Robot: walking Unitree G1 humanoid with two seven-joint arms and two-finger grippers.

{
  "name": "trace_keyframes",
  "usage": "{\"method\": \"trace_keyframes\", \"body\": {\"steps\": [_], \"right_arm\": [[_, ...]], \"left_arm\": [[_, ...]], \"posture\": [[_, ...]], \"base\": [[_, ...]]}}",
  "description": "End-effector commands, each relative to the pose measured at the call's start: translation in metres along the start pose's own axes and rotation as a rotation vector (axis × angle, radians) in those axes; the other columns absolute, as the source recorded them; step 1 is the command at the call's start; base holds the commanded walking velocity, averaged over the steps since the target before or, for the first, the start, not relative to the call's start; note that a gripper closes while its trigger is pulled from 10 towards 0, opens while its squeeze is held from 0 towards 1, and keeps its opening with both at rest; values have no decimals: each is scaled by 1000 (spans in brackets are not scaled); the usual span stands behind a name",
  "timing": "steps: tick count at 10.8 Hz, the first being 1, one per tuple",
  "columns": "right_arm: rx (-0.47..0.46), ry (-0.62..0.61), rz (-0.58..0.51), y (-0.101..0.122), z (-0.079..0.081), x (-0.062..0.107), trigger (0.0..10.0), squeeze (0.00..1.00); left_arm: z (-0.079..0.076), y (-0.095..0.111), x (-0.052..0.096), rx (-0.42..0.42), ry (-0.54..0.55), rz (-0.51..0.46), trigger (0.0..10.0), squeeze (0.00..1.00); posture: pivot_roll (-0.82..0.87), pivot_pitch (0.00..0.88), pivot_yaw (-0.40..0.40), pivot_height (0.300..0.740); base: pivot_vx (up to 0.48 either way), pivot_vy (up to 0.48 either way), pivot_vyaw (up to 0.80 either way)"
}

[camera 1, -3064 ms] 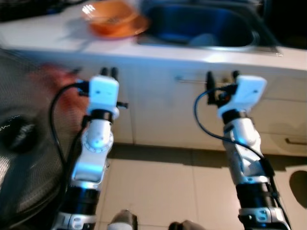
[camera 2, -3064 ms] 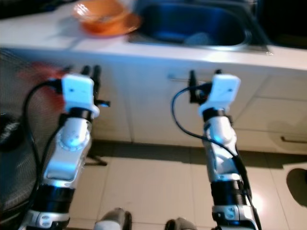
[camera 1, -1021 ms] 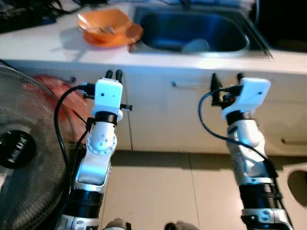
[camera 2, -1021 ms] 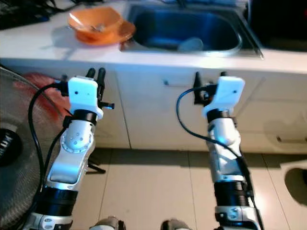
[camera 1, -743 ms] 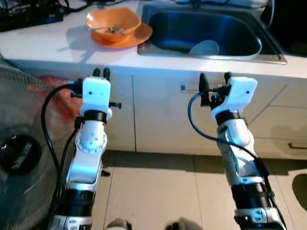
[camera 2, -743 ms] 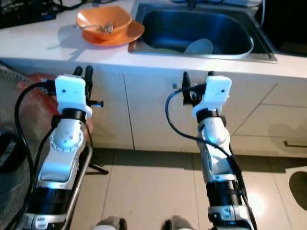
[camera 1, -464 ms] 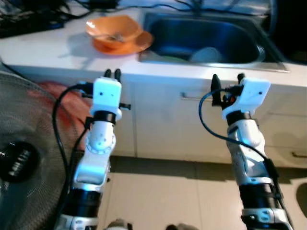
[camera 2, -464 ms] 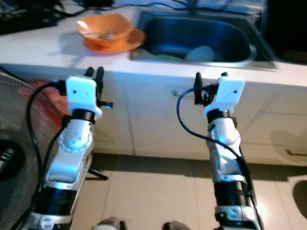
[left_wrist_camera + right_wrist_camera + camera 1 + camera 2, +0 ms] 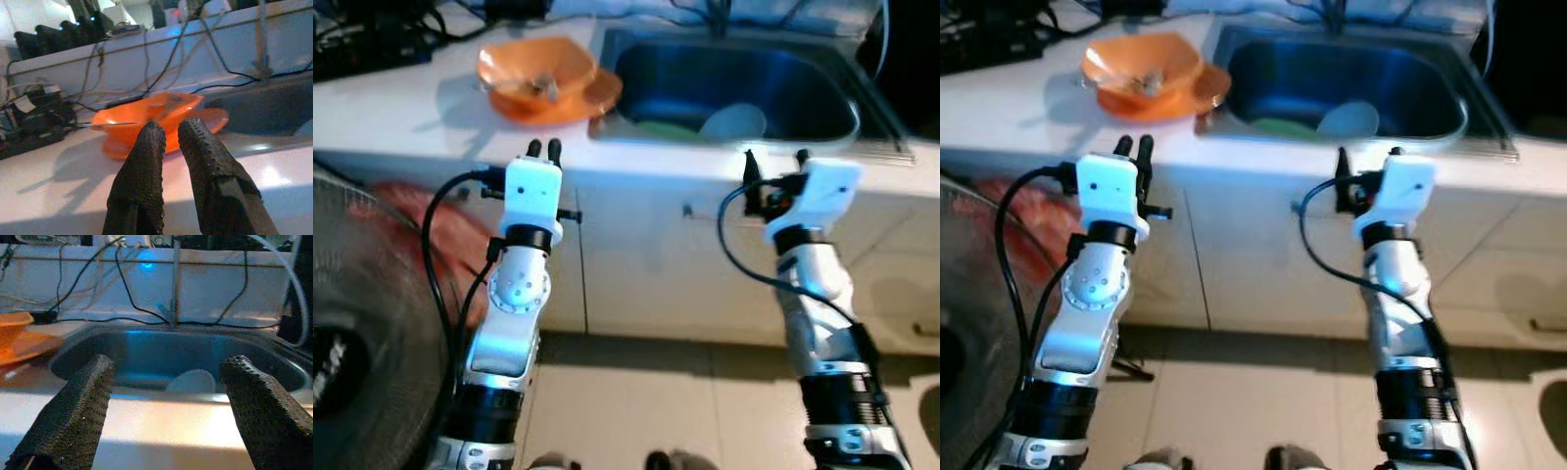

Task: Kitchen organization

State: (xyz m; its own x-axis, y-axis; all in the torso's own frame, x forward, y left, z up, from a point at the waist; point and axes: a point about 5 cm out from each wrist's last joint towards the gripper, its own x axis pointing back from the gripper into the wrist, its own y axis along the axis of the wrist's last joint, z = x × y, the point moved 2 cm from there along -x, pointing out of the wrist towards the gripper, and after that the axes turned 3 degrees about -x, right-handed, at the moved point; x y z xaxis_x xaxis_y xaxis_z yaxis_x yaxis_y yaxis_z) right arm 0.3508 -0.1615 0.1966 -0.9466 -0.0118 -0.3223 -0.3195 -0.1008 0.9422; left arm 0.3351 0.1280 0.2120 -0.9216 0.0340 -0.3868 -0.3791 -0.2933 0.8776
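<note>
An orange bowl [image 9: 536, 69] with a utensil in it rests on an orange plate [image 9: 595, 94] on the white counter [image 9: 401, 108], just left of the steel sink [image 9: 734, 78]. Inside the sink lie a pale round dish [image 9: 732, 122] and something green [image 9: 658, 127]. My left gripper [image 9: 544, 149] is shut and empty, held at the counter's front edge below the bowl; the left wrist view has the bowl [image 9: 146, 117] beyond its fingertips. My right gripper [image 9: 771, 159] is open and empty at the counter edge before the sink, whose pale dish [image 9: 191, 381] lies ahead.
A standing fan [image 9: 362, 362] fills the lower left beside my left arm. White cabinet doors [image 9: 646, 264] sit under the counter, tiled floor [image 9: 646, 401] below. Cables [image 9: 161, 63] run along the back wall behind bowl and sink. Dark clutter [image 9: 372, 39] sits at the counter's far left.
The camera has drawn nearer and steadied, so counter, bowl and sink look closer. Both arms keep the same raised pose, left fingers together, right fingers apart.
</note>
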Motion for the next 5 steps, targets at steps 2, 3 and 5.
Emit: {"method": "trace_keyframes", "body": {"steps": [2,3,5], "right_arm": [[-9,22,-9,1,8,0,10000,0],[-7,25,-10,1,9,0,10000,0],[-3,30,-12,2,10,0,10000,0]], "left_arm": [[5,-1,0,-7,5,3,10000,0],[4,-1,1,-6,3,3,10000,0],[2,-1,1,-2,-2,1,10000,0]], "posture": [[53,144,-32,740],[52,142,-33,740],[50,134,-32,740]], "base": [[352,0,0],[356,0,0],[356,0,0]]}}
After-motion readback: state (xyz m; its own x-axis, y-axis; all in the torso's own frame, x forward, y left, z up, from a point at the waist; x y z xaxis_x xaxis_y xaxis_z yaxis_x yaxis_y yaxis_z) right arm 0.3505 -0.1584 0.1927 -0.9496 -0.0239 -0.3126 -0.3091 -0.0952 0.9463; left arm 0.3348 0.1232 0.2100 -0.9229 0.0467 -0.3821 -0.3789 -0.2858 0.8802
